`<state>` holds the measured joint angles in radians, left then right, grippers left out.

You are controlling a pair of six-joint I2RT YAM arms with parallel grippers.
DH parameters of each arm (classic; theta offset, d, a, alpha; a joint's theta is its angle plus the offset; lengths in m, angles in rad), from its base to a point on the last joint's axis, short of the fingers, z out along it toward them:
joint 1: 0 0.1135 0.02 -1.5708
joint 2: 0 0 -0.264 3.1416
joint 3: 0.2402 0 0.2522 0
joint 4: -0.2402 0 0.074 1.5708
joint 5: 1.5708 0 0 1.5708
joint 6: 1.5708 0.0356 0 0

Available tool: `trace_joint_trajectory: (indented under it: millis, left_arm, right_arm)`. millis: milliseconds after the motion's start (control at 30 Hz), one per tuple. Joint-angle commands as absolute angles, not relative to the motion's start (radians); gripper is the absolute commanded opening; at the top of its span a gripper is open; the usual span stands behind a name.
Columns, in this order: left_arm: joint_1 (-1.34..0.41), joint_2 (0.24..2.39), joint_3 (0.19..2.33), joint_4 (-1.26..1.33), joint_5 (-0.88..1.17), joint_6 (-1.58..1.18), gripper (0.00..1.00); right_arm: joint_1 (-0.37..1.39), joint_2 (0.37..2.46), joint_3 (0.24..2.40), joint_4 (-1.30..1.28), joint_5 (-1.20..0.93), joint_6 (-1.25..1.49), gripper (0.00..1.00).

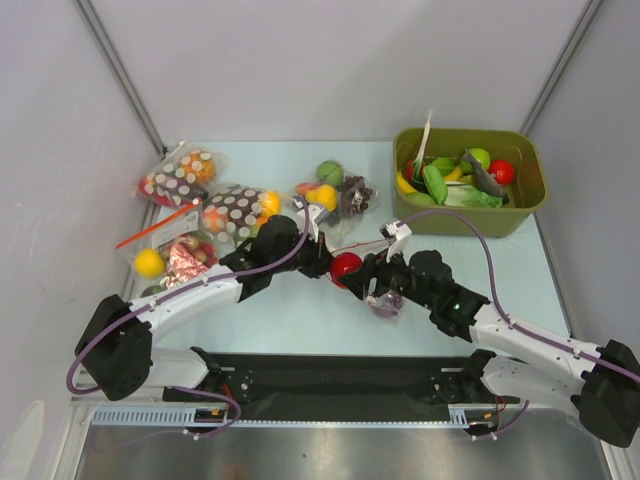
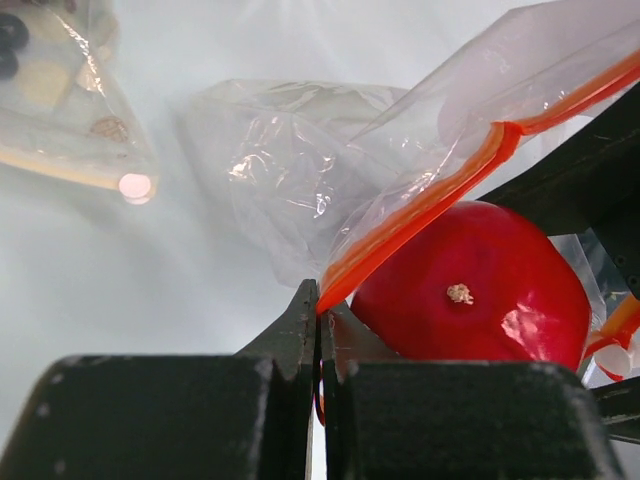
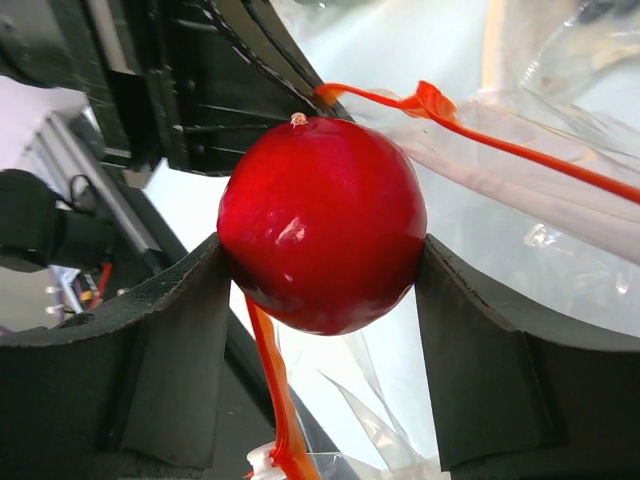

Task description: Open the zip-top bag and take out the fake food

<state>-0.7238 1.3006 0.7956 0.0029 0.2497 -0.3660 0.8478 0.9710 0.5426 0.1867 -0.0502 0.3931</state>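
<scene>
The clear zip-top bag (image 2: 300, 170) with its red-orange zip strip (image 2: 420, 215) hangs open between my two grippers above the table's middle. My left gripper (image 2: 321, 300) is shut on the strip's end; in the top view it (image 1: 318, 258) sits just left of the red ball. My right gripper (image 3: 320, 290) is shut on the red ball (image 3: 320, 225), which also shows in the top view (image 1: 346, 267) and the left wrist view (image 2: 470, 285). A round purple piece (image 1: 386, 303) lies under the right gripper (image 1: 362, 272). Green and grey pieces show in the olive bin.
An olive bin (image 1: 530, 205) with toy food stands at the back right. Brown white-dotted bags (image 1: 232, 208), a bag with a yellow ball (image 1: 149, 262) and shiny pink piece, and a bag with a green ball (image 1: 330, 171) lie at the back left.
</scene>
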Motion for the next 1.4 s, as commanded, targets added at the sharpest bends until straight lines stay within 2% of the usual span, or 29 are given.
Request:
trace_joint_trajectory:
  millis: [0, 333, 767, 967, 1367]
  left_arm:
    - [-0.713, 1.289, 0.795, -0.005, 0.236, -0.359, 0.0]
    - [-0.715, 1.249, 0.773, 0.063, 0.287, -0.356, 0.0]
    - [-0.715, 1.255, 0.75, 0.107, 0.305, -0.365, 0.0]
    - [-0.713, 1.253, 0.742, 0.101, 0.284, -0.359, 0.0]
    - [-0.695, 1.258, 0.752, 0.08, 0.25, -0.374, 0.0]
  right_arm:
    - [0.824, 0.931, 0.535, 0.353, -0.143, 0.429, 0.32]
    - [0.77, 1.018, 0.497, 0.72, -0.323, 0.535, 0.32]
    - [0.747, 1.135, 0.491, 1.1, -0.46, 0.706, 0.32]
    - [0.749, 1.102, 0.499, 1.085, -0.469, 0.712, 0.31]
    - [0.778, 0.996, 0.531, 0.879, -0.446, 0.611, 0.3]
